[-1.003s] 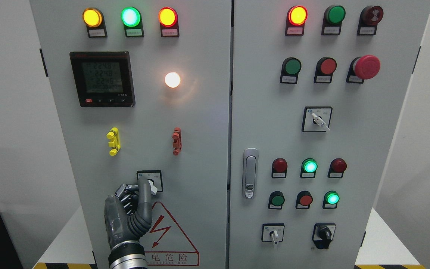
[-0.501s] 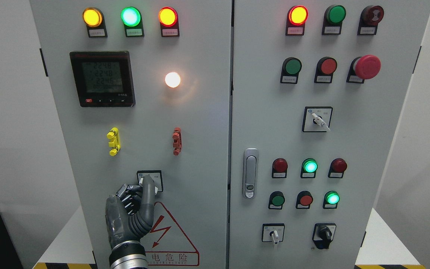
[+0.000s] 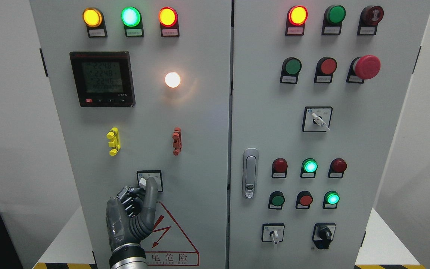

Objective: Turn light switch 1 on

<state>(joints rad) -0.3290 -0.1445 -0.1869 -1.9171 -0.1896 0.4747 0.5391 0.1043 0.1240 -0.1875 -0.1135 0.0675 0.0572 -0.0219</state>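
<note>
- Now, you have the left hand coming up from the bottom edge, left of centre, against the left cabinet door. One grey finger is stretched upward while the rest are curled in; it grasps nothing.
- That raised finger overlaps light switch 1, the small rotary selector in a black-framed plate in the lower middle of the left door. The fingertip sits on the white knob's right side; you cannot tell how firmly it presses.
- Just below the switch, the wrist and palm cover the left part of the red lightning warning triangle.
- Above the switch, well apart from the hand, you see a yellow clip and a red clip, with a lit white lamp higher up.
- At upper left sits the digital meter, its digits too blurred to read.
- Along the top of the left door, three indicator lamps glow yellow, green and red-rimmed yellow.
- To the right of the switch, on the right door, is the metal door latch, near but clear of the finger.
- Further right you have rows of push buttons, a red mushroom stop button and other selector switches, none touched.
- Nothing lies between the finger and the switch.
</note>
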